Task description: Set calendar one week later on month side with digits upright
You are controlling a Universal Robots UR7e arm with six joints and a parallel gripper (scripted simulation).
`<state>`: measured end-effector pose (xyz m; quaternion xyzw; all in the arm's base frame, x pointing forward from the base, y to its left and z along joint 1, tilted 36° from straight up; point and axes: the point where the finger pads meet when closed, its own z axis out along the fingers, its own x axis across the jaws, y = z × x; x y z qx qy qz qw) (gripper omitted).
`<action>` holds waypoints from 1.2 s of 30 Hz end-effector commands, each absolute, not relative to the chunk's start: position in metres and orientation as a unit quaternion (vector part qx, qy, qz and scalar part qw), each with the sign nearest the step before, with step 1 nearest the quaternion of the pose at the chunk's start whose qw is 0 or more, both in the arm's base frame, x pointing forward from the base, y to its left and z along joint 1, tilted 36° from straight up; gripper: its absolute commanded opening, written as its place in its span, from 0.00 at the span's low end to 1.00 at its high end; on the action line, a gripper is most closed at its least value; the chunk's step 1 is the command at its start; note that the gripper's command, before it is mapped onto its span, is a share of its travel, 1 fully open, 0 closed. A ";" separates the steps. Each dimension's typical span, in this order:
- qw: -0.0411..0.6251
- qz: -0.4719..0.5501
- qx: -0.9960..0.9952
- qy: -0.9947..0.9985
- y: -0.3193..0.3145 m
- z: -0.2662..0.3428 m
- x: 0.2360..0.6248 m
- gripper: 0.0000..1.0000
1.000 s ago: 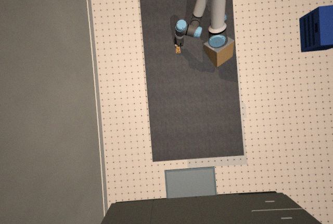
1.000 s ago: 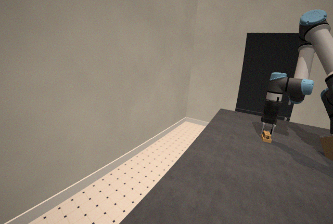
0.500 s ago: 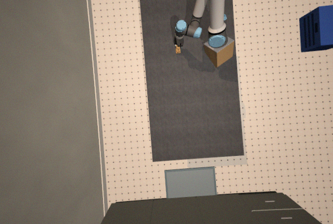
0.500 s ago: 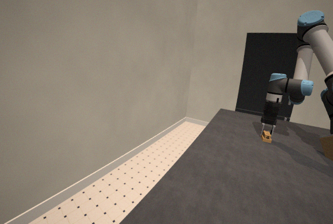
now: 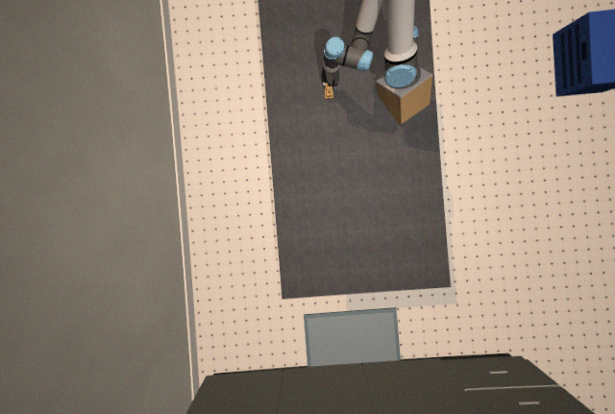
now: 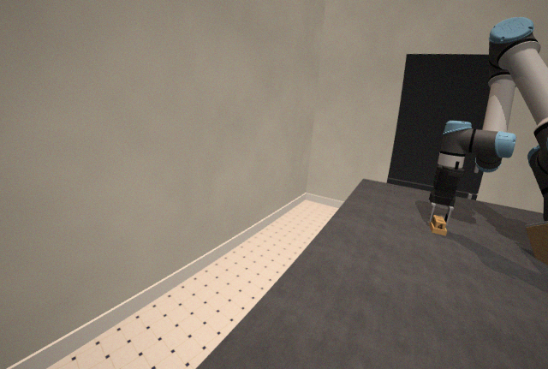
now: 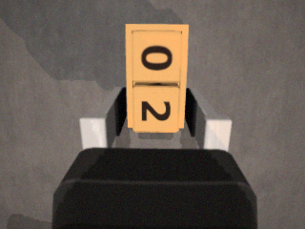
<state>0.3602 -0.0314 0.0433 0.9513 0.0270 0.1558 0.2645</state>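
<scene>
Hand [image 7: 155, 126] is spread wide, grasping nothing. Calendar tray [image 7: 130, 72] sits between the fingers, gap visible on both sides in the wrist view, so no contact.

Position relative to the tray:
- Both fingers flank the near end of the tray, one on each long side, dark pads facing the tray walls.
- Cube marked 2 [image 7: 155, 111] is the one level with the pads. Cube marked 0 [image 7: 156, 57] is beyond it, past the fingertips.
- Both cubes are in the tray, side by side, touching or nearly so at the seam. Top faces read 0 and 2 in the wrist view, rotated a quarter turn.
- Month side isn't readable in any view.

In the exterior view the hand [image 6: 441, 215] points straight down, fingertips reaching down around the upper part of the tray [image 6: 438, 226]. The tray rests flat on the dark desk [image 6: 354, 276].

Top view: tray [image 5: 328, 93] lies just beyond the wrist, well apart from the tan pedestal [image 5: 409, 102] the arm stands on, and on the side of the pedestal toward the grey wall.
</scene>
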 end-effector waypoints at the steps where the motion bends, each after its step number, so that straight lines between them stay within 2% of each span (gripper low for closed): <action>1: 0.265 0.156 0.951 0.027 -0.031 0.044 0.360 0.87; 9: 0.265 0.156 0.951 0.027 -0.031 0.044 0.360 0.87; 10: 0.265 0.156 0.951 0.027 -0.031 0.044 0.360 0.57; 36: 0.265 0.156 0.951 0.027 -0.031 0.044 0.360 0.57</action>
